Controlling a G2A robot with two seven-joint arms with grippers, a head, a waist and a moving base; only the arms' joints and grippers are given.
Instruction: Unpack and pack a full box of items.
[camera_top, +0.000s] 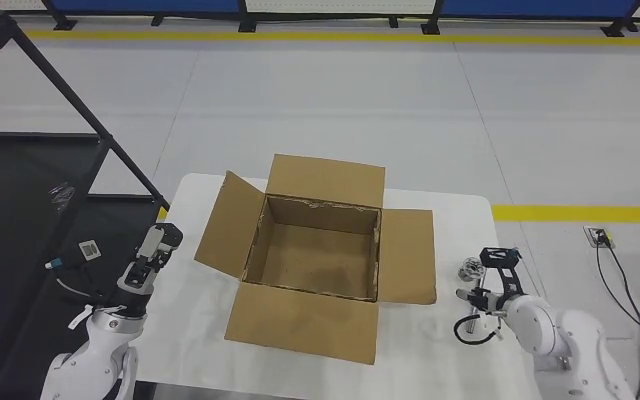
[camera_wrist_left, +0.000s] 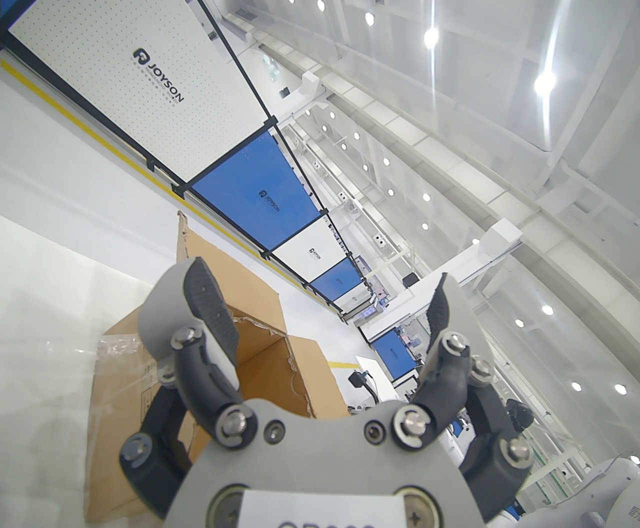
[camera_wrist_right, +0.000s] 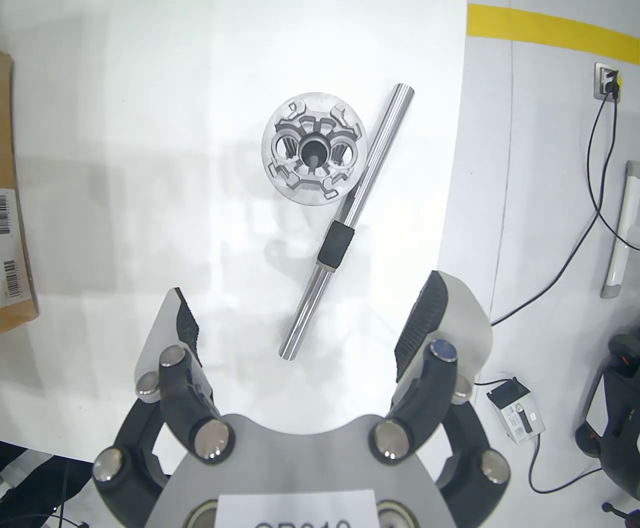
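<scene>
– Brown cardboard box, all four flaps folded out: where does it sit?
– In the middle of the white table, upright, mouth up. The top view looks straight down onto its bare cardboard floor.
– And the items?
– Two lie on the table on the robot's right side, between the box's right flap and the table edge. One is a round silver cast-metal part with notched lugs and a dark hole through its centre, lying flat. The other is a polished steel rod with a short black sleeve around its middle. It lies slantwise close against the round part's rim; whether they touch I cannot tell.
– The right gripper?
– It hangs over the table pointing down, fingers spread wide, gripping nothing. One end of the rod lies beneath the gap between them, apart from both pads.
– The left gripper?
– Off the box's left side, near the table's left edge, tilted up toward the hall ceiling. Its fingers stand wide apart too. The box's side wall and a raised flap show just beyond it.
– Anything else?
– A yellow stripe on the pale floor past the table's right edge.
</scene>
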